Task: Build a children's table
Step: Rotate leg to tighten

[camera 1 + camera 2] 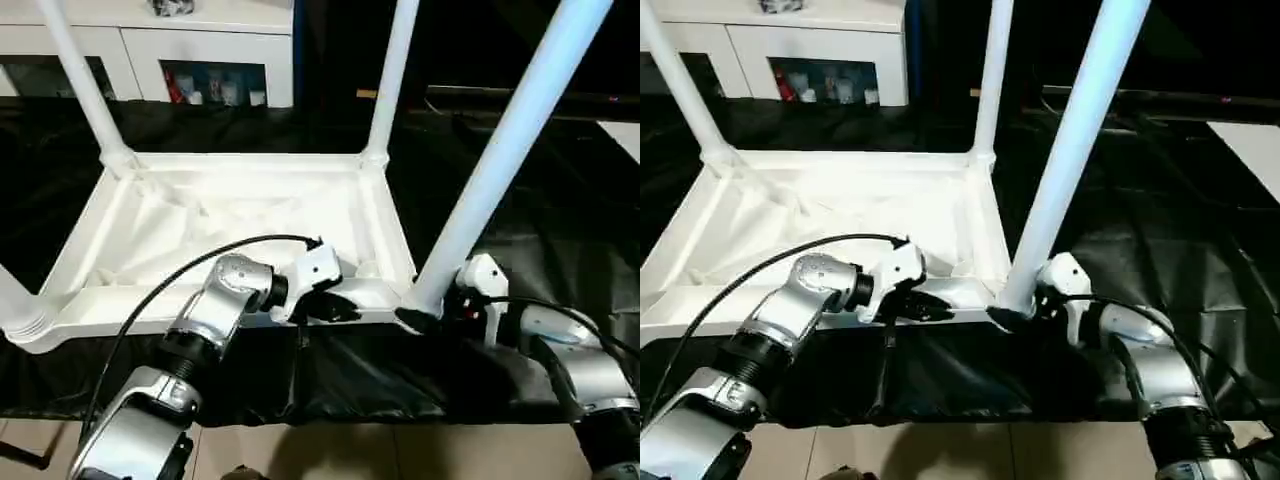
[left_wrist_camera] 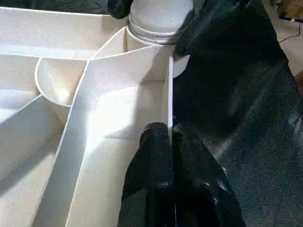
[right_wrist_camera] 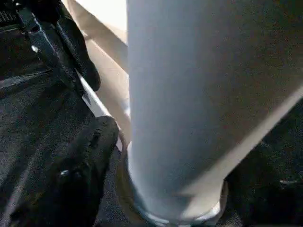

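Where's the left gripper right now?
In the left eye view, the left gripper is shut on the near rim of the upturned table top, just left of the near-right leg.

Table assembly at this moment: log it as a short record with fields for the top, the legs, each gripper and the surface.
top: white table top lies upside down, ribbed underside facing up
legs: two far legs stand in the far corner sockets; near right leg stands in its socket; near left leg sits at its corner
left gripper: left gripper shut on the top's near rim
right gripper: right gripper around the base of the near right leg, fingers either side
surface: black cloth
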{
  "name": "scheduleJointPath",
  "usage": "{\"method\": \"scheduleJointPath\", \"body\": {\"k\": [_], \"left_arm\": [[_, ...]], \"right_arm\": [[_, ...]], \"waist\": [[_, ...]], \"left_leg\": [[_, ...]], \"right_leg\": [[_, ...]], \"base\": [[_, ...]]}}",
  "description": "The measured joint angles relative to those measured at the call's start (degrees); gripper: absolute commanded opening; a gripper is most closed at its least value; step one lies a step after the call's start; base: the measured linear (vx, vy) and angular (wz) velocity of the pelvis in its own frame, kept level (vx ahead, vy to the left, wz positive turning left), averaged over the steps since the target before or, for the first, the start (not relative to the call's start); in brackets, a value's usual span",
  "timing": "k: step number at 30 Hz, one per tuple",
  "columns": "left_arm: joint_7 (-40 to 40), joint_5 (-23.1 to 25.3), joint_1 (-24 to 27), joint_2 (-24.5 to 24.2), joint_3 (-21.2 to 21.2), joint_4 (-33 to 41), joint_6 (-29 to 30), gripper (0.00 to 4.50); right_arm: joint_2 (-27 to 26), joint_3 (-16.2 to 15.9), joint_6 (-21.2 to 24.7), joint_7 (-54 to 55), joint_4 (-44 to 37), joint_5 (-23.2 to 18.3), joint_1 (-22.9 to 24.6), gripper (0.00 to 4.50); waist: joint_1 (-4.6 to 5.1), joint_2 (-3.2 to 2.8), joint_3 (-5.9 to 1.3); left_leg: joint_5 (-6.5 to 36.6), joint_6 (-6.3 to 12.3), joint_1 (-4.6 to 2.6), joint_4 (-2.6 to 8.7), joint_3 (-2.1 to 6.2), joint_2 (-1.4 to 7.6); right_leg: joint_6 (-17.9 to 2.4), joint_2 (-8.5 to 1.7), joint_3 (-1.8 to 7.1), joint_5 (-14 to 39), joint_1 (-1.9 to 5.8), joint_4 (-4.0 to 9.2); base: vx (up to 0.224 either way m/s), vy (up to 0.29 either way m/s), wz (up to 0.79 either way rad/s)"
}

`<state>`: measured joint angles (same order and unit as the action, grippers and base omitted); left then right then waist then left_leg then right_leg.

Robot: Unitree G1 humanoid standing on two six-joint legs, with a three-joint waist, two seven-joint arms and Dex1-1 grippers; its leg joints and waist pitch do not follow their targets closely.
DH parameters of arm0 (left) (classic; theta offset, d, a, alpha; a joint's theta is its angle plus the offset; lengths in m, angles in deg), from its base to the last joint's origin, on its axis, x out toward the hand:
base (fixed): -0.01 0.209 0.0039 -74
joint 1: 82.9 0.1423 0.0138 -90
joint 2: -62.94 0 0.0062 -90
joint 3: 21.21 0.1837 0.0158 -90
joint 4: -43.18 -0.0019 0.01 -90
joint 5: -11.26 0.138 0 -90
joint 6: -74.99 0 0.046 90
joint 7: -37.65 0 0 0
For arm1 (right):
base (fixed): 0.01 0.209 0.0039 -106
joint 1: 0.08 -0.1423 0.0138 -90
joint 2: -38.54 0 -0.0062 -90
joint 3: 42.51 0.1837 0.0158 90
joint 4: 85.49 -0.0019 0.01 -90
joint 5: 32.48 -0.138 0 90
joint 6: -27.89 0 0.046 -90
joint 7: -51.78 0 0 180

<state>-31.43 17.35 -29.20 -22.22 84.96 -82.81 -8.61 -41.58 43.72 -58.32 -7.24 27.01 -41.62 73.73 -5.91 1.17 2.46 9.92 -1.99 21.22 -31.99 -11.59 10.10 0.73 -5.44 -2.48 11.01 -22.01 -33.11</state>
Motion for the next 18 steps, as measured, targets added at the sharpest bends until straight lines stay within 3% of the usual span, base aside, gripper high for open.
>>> {"method": "scheduleJointPath", "body": {"k": [8, 18], "left_arm": [[-0.98, -0.01, 0.00, -0.08, 0.12, 0.00, -0.34, 0.00], [-1.30, -0.03, -0.05, -0.12, 0.12, 0.00, -0.44, 0.00]], "right_arm": [[0.61, 0.29, 0.62, -0.49, -1.02, -0.58, 0.70, 2.67], [0.77, 0.31, 0.63, -0.59, -1.11, -1.25, 0.90, 2.61]], "waist": [[-0.43, -0.02, -0.01], [-0.51, -0.02, -0.01]], "left_leg": [[0.00, 0.00, 0.00, 0.00, 0.00, 0.01], [-0.01, 0.02, 0.01, -0.08, 0.00, 0.02]], "right_leg": [[0.00, 0.00, -0.01, 0.00, 0.00, -0.01], [0.00, 0.00, -0.02, 0.00, 0.00, -0.05]], "base": [[0.000, 0.000, 0.00], [0.000, 0.000, 0.00]]}}
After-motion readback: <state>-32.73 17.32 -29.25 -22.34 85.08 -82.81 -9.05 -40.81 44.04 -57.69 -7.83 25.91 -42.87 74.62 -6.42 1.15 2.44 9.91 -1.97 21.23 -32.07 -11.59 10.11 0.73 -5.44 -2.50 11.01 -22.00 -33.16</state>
